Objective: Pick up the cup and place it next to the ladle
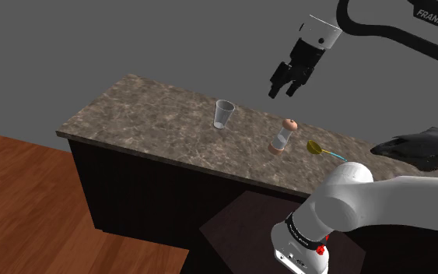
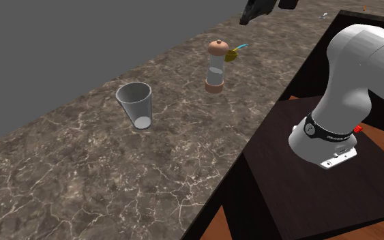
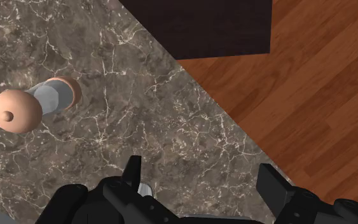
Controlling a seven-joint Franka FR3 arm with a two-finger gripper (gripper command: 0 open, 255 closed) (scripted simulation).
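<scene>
A long counter (image 1: pixel 155 117) stands beneath the gripper (image 1: pixel 284 92). Its top is brown stone veined with pale lines, and its body is made of dark, nearly black panels. The top runs on well past the gripper to either side, and one edge passes just beside the spot under it. Beyond that edge, far below the gripper, lies a floor (image 1: pixel 30 202) of reddish-brown wood planks. Behind the gripper and the counter rises a plain grey wall (image 1: pixel 92 39). The light is dim and even, with the counter's front in shade.
</scene>
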